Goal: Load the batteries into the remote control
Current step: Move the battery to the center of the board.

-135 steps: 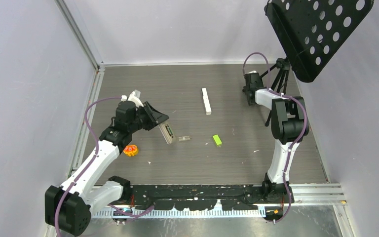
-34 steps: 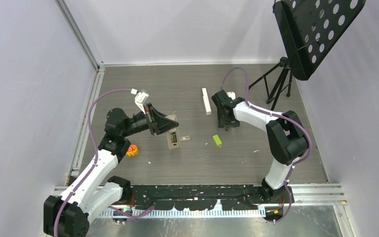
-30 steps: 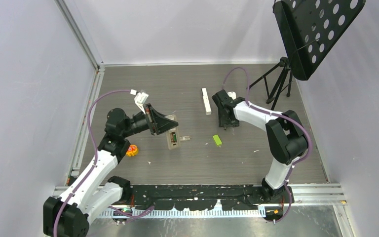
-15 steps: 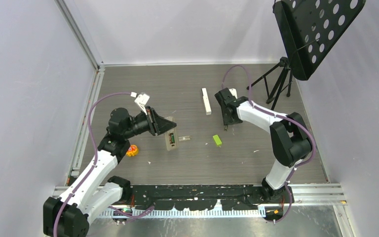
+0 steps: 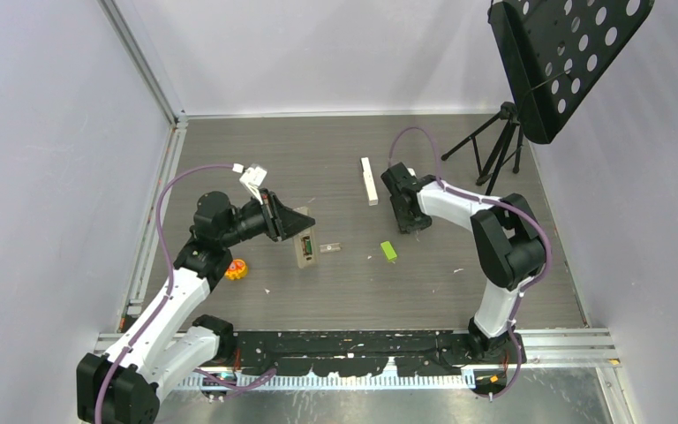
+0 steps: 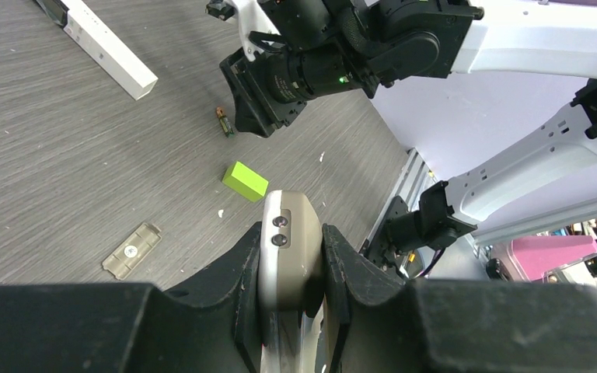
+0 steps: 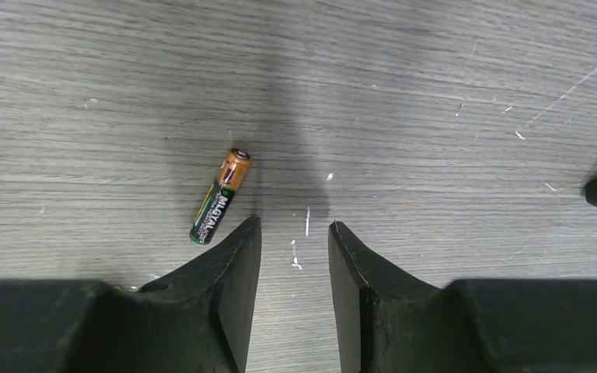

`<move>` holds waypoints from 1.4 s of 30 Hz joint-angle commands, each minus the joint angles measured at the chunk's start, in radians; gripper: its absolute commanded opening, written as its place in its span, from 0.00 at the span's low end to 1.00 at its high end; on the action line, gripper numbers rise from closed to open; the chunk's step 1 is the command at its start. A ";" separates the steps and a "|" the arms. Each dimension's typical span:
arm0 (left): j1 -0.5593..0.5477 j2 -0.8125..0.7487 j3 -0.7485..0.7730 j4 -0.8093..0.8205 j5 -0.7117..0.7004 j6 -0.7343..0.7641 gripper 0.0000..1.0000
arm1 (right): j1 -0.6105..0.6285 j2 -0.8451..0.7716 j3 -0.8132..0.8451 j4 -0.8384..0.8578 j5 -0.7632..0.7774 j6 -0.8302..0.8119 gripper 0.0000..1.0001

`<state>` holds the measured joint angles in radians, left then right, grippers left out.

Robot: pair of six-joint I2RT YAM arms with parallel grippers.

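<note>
Near, low centre: left gripper (image 6: 290,233) stays clenched on remote (image 6: 284,221). Farther: right gripper (image 7: 293,233) has narrowed its jaws over the last second, but they stand parted and empty. The battery (image 7: 220,196) lies on table (image 7: 435,78) just outside the frame-left finger (image 7: 233,272). Judgement: pick missed, realign needed. Remote's bay faces the top camera, with a battery visible inside; other batteries not seen

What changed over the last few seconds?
The right gripper swung in from the far right corner toward the middle and now hovers, jaws apart, beside a battery, not gripping it. The left gripper kept its hold on the tan remote, shifting it slightly right. The green block, white remote and loose cover stayed put.
</note>
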<state>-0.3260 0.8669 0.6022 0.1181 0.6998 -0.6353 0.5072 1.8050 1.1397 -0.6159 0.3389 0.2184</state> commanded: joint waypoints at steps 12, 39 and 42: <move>0.002 -0.009 0.051 0.009 -0.012 0.024 0.00 | 0.037 0.075 0.066 0.099 -0.105 0.041 0.48; 0.002 0.003 0.076 -0.025 -0.028 0.044 0.00 | 0.104 0.248 0.273 0.107 -0.154 -0.401 0.58; 0.002 0.001 0.080 -0.034 -0.029 0.048 0.00 | 0.127 0.240 0.275 0.109 -0.111 -0.431 0.58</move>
<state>-0.3260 0.8753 0.6270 0.0830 0.6765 -0.6140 0.5945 2.0121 1.4120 -0.4953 0.2008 -0.1318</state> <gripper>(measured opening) 0.279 0.577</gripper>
